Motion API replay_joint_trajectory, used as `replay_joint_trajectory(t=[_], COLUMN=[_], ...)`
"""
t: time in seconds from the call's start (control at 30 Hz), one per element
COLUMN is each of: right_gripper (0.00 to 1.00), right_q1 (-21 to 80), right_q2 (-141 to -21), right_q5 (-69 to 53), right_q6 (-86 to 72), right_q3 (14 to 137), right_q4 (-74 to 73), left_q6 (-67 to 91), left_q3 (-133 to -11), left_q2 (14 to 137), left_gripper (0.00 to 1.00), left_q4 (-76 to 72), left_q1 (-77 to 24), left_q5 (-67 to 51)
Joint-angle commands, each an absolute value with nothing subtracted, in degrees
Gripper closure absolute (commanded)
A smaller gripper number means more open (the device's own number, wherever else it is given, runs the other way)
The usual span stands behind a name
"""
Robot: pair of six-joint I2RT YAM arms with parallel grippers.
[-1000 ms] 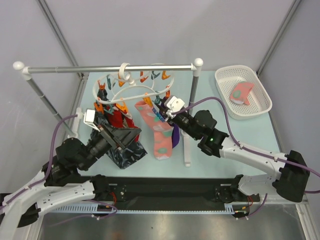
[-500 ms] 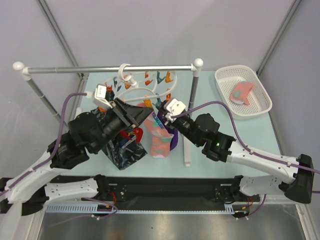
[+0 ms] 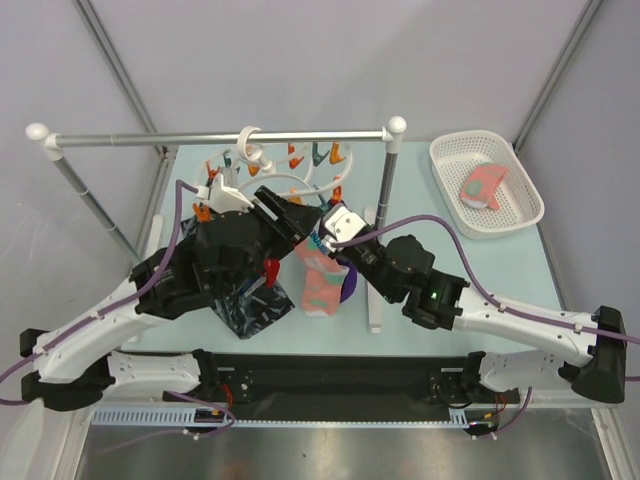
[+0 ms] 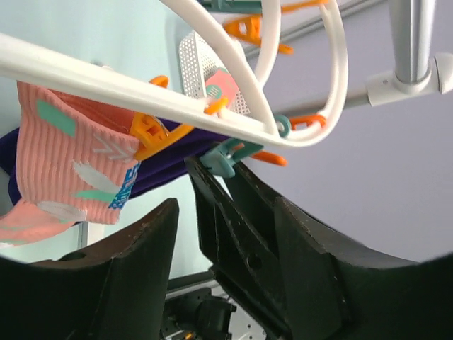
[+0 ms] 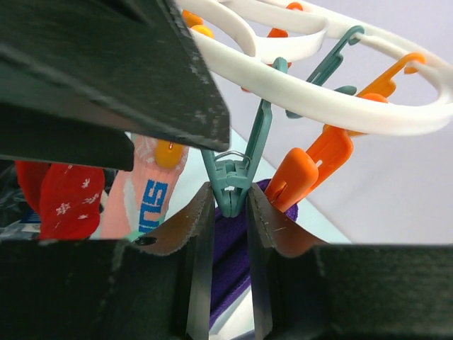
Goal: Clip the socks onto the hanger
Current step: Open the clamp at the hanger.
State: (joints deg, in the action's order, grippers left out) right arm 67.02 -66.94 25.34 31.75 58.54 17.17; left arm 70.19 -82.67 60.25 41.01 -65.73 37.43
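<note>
You've got the right gripper (image 5: 230, 205) squeezing a teal clothespin (image 5: 232, 185) under the hanger (image 5: 340, 106). The left gripper (image 4: 226, 212) sits open and empty beside it. A pink sock (image 4: 71, 156) hangs clipped there too. Next you'll probably need another sock fed into that pin.

Right gripper (image 5: 231, 200) had its 2 fingers squeezed on a teal clothespin (image 5: 232, 180) hanging from the white hanger (image 5: 333, 106). An orange clothespin (image 5: 304, 173) sat just right of it, purple cloth (image 5: 228, 262) below, and a salmon sock (image 5: 152, 188) and a red sock (image 5: 67, 202) to its left.
</note>
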Motion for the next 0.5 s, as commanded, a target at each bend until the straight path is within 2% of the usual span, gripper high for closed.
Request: replay_joint_trajectory(t=[0.0, 0.17, 0.47], right_gripper=[1.0, 1.0, 1.0], right_q1=[68.64, 69.96, 71.01], right_q2=[-66.09, -66.09, -65.65], right_q5=[28.91, 29.88, 31.02], right_q6=[37.25, 40.34, 43.33], right_q3=[59.94, 58.98, 57.39], right_q4=[20.56, 22.06, 24.78], left_q6=[73.48, 74.27, 73.48], left_q3=[-85.6, -87.1, -88.5], left_q2=[61.69, 64.16, 66.0], left_gripper=[0.38, 0.36, 0.38], left_q4=[40.96, 40.35, 40.34], left_q1=[-66.18, -66.18, -66.18], left_q5=[41.31, 42.8, 48.16])
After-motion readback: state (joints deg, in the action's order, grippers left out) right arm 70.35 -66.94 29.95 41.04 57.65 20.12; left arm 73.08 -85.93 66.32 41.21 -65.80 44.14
